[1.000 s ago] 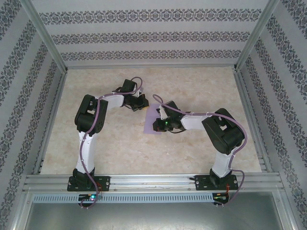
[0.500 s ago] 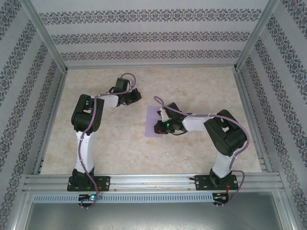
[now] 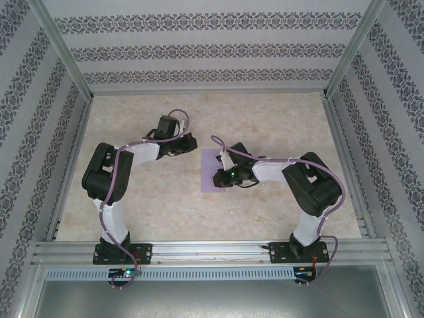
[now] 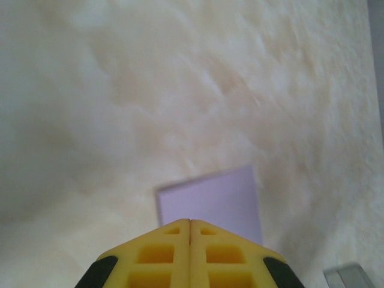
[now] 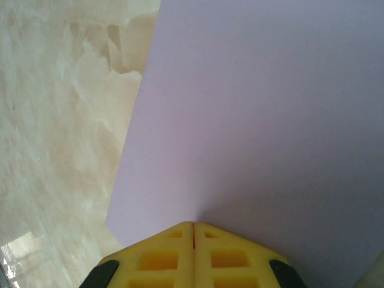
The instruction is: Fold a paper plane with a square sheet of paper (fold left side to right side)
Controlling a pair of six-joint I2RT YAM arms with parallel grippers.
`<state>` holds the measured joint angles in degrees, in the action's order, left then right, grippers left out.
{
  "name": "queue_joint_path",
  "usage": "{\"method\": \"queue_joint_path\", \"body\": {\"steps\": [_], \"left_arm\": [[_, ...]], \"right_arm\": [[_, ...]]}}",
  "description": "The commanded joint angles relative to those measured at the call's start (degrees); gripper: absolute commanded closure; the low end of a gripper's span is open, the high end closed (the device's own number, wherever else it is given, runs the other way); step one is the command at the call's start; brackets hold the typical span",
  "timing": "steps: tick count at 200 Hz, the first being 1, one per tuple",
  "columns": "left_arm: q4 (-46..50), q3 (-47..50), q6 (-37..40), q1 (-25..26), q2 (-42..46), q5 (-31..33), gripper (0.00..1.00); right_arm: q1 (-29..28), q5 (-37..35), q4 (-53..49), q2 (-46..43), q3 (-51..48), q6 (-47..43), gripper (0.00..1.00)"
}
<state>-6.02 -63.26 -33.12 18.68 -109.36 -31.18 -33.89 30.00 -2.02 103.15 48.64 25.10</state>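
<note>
The square sheet of paper [image 3: 209,173] is plain lavender-purple, unmarked, w/ no crease visible on the exposed face. It lies flat approx. mid-table [image 3: 152,199], edges roughly square to the table's sides. In the top view the exposed part is taller than wide (its right portion is covered, so the full outline can't be told). In the left wrist view the sheet [image 4: 210,201] is a pale patch w/ blurred far corners. In the right wrist view the sheet [image 5: 258,120] looks smooth, its near-left corner slightly rounded.
</note>
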Motion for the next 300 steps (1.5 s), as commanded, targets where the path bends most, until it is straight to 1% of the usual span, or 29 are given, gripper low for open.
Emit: {"method": "queue_joint_path", "body": {"steps": [1,17,81,133,181,224,255,277,300], "left_arm": [[0.8,1.95,0.75,2.46,-0.03,-2.61,1.0],[0.13,1.53,0.34,2.82,-1.85,-2.31,1.0],[1.52,-6.04,1.54,2.76,-8.75,-0.23,1.0],[3.07,-7.36,2.75,2.41,-11.6,3.48,1.0],[3.8,-9.26,3.39,0.44,-13.16,4.88,1.0],[5.56,-12.94,4.02,-1.76,-15.24,4.38,1.0],[5.98,-12.42,4.72,-1.9,-13.18,4.07,1.0],[6.02,-9.3,5.31,-1.95,-8.84,4.09,1.0],[6.02,-4.31,5.27,-1.73,-3.02,2.57,1.0]], "right_arm": [[-0.91,-3.37,-15.94,4.24,-3.78,-1.88,1.0],[-0.89,-3.28,-16.15,4.55,-3.42,-1.83,1.0],[-0.87,-3.63,-16.48,4.89,-3.37,-1.93,1.0],[-0.84,-3.81,-16.39,5.3,-3.64,-1.85,1.0],[-0.9,-3.63,-16.26,5.46,-3.83,-1.65,1.0],[-0.95,-3.46,-16.23,5.13,-4.07,-1.5,1.0],[-1.0,-3.06,-15.7,4.56,-4.35,-1.12,1.0],[-1.0,-2.28,-14.84,4.23,-4.43,-0.6,1.0],[-1.0,-1.7,-14.0,3.81,-4.3,-0.23,1.0]]}}
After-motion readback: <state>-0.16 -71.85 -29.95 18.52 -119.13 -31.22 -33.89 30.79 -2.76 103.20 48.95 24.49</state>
